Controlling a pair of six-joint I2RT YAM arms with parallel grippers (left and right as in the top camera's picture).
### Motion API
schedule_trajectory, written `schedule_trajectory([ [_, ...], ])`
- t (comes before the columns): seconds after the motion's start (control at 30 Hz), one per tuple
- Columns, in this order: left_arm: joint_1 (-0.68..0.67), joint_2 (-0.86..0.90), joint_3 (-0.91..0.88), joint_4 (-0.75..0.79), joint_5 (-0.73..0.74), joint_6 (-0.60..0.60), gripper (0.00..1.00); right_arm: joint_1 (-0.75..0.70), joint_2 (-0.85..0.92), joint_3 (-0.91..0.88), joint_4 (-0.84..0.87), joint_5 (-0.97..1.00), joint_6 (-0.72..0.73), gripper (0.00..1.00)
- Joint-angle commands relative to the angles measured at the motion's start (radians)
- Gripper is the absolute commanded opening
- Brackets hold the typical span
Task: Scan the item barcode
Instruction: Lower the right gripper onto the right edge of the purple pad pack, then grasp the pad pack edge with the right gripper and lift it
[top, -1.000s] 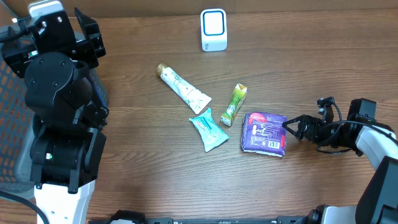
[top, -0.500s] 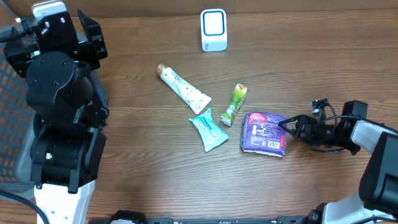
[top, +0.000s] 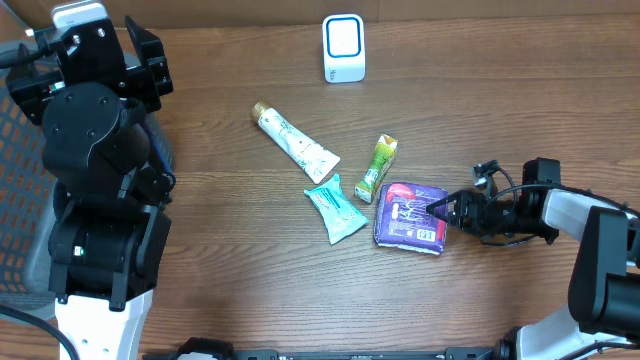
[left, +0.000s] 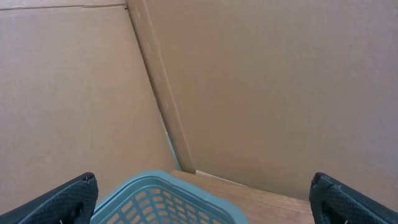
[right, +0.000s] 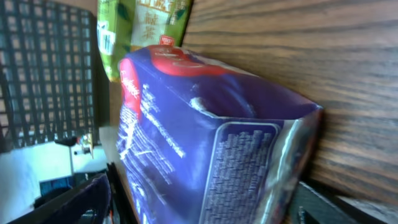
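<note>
A purple packet (top: 408, 214) with a barcode label lies flat on the wooden table, right of centre. My right gripper (top: 446, 210) reaches in low from the right, and its open jaws straddle the packet's right end. In the right wrist view the purple packet (right: 205, 137) fills the gap of the right gripper (right: 205, 208), one finger (right: 87, 196) on each side. The white scanner (top: 343, 47) stands upright at the back centre. My left gripper (top: 138, 55) is raised at the far left, open and holding nothing, as the left wrist view (left: 202, 202) also shows.
A cream tube (top: 295, 143), a green sachet (top: 376, 167) and a teal packet (top: 335, 207) lie just left of the purple packet. A blue-grey basket (left: 161, 199) sits under the left arm at the table's left edge. Cardboard walls close the back.
My right gripper has slid left and pushed the purple packet a little toward the green sachet. Its jaws have narrowed slightly around the packet. The left arm has not moved.
</note>
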Motion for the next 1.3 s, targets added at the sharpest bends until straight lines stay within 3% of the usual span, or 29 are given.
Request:
schedule_trajectory([
  [0.0,0.000,-0.012,0.000,0.001,0.009,0.008,1.00,0.002,0.014,-0.005,0.007,0.018,-0.004,0.69],
  [0.2,0.000,-0.012,0.000,0.001,0.009,0.008,1.00,0.002,0.014,-0.005,0.015,0.016,-0.004,0.40],
  [0.53,0.000,-0.012,0.000,-0.003,0.009,0.008,0.99,0.002,0.014,-0.004,0.009,-0.043,-0.004,0.04],
  [0.73,0.000,-0.011,0.000,-0.019,0.021,0.008,0.99,0.002,0.014,0.011,-0.050,-0.159,-0.004,0.04],
  [1.0,0.000,-0.011,0.000,-0.026,0.039,0.008,1.00,0.002,0.004,0.126,-0.282,-0.172,-0.004,0.04],
  [1.27,0.000,-0.011,0.000,-0.048,0.039,0.008,0.99,0.002,-0.127,0.151,-0.363,-0.245,-0.005,0.04],
])
